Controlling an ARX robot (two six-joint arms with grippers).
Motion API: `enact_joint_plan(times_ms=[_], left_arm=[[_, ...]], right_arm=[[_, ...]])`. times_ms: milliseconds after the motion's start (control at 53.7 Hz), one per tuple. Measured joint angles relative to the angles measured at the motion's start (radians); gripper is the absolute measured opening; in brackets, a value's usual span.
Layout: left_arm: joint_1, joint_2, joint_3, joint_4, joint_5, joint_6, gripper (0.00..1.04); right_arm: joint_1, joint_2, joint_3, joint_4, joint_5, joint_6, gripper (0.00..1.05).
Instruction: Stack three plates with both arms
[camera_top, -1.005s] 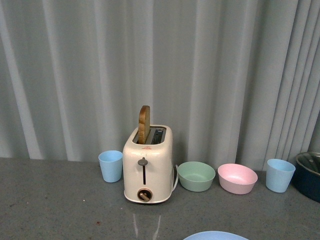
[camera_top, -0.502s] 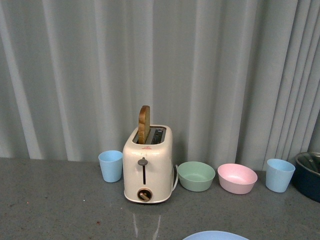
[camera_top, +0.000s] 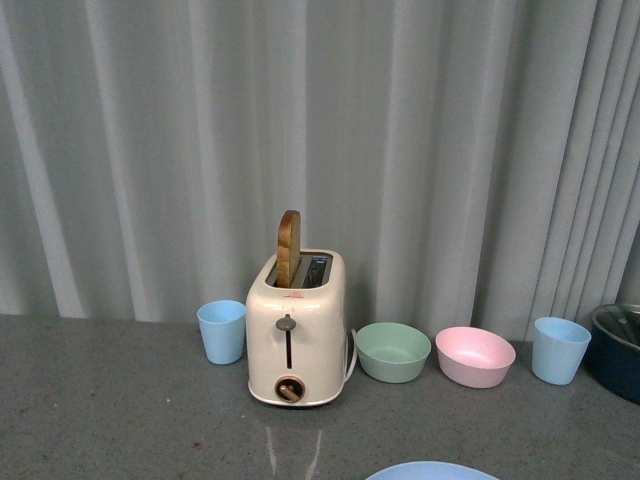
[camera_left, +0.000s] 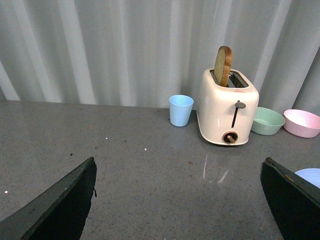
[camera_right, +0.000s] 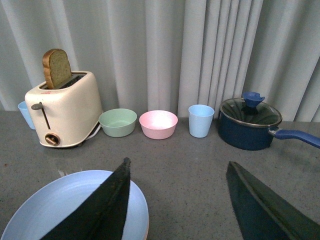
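Note:
The light blue plate lies on the grey counter close in front of me. A thin pinkish edge shows under its rim; I cannot tell what it belongs to. The plate's far rim shows at the bottom of the front view and at the edge of the left wrist view. The cream and pink plates are not in view as such. My right gripper is open and empty, with one finger over the plate's edge. My left gripper is open and empty over bare counter, to the left of the plate.
A cream toaster with a slice of bread stands at the back. A blue cup is on its left. A green bowl, pink bowl and blue cup are on its right. A dark blue lidded pot is far right.

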Motion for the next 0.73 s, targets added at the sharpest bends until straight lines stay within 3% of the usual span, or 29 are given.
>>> enact_joint_plan(times_ms=[223, 726], left_arm=[[0.0, 0.0, 0.0, 0.0, 0.0, 0.0, 0.98], [0.0, 0.0, 0.0, 0.0, 0.0, 0.0, 0.98]], right_arm=[[0.0, 0.0, 0.0, 0.0, 0.0, 0.0, 0.99], [0.0, 0.0, 0.0, 0.0, 0.0, 0.0, 0.97]])
